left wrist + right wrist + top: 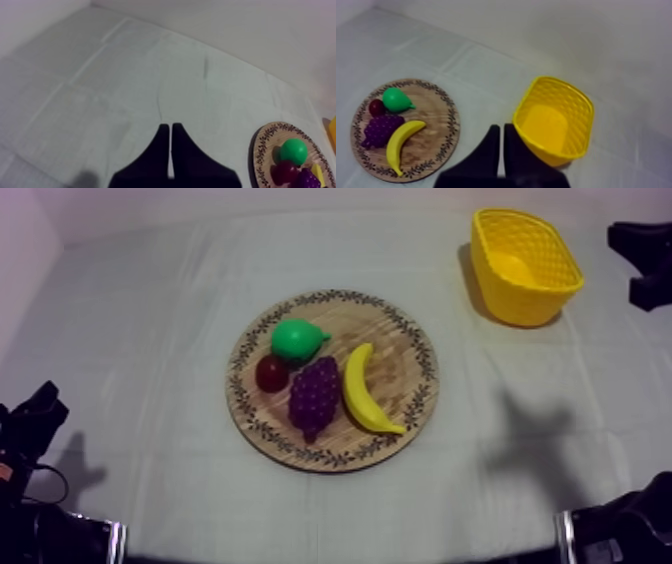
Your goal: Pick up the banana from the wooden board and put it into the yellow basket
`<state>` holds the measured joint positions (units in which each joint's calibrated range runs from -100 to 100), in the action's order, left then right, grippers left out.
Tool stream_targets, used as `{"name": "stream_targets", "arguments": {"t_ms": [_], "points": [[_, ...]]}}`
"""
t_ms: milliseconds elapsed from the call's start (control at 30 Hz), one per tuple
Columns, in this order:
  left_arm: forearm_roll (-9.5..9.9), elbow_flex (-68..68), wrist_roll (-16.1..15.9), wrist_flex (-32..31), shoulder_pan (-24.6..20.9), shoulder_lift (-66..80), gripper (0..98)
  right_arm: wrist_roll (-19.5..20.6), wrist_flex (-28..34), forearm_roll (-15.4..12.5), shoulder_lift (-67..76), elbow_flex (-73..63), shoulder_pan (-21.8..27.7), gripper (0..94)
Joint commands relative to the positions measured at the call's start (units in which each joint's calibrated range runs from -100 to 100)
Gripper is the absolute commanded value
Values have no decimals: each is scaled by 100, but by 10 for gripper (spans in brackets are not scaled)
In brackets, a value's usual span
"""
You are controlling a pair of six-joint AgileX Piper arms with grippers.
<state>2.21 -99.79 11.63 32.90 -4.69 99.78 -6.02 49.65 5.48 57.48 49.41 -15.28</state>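
Observation:
The yellow banana (pixel 366 391) lies on the right half of the round wooden board (pixel 410 348), beside the purple grapes (pixel 314 396). A green pear (pixel 298 340) and a small red fruit (pixel 271 373) sit on the board's left half. The yellow basket (pixel 525 266) stands upright at the far right of the table, with nothing in it. In the right wrist view my right gripper (pixel 501 128) is shut on nothing, above the cloth between the board (pixel 438 125) and the basket (pixel 554 120). My left gripper (pixel 170 126) is shut on nothing over bare cloth, left of the board (pixel 265 150).
Grey-white cloth covers the table, with open room on every side of the board. My left arm (pixel 35 423) rests low at the left edge. Black parts of the right arm show at the lower right (pixel 630 528) and upper right (pixel 642 253) edges.

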Motion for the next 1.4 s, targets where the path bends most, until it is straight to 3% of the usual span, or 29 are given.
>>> {"name": "stream_targets", "arguments": {"t_ms": [0, 367, 933, 1367], "points": [[-3, 1, 1, 0, 2, 5, 1, 107, 167, 96, -139, -280, -292, 6], [-3, 1, -1, 0, 2, 5, 1, 524, 988, 433, -957, -1241, -1138, 6], [-3, 1, 0, 0, 2, 5, 1, 805, 2171, 523, -2611, -2409, -1782, 6], [-3, 1, 1, 0, 2, 5, 1, 1701, 3074, 660, -3676, -3297, -2215, 4]]}}
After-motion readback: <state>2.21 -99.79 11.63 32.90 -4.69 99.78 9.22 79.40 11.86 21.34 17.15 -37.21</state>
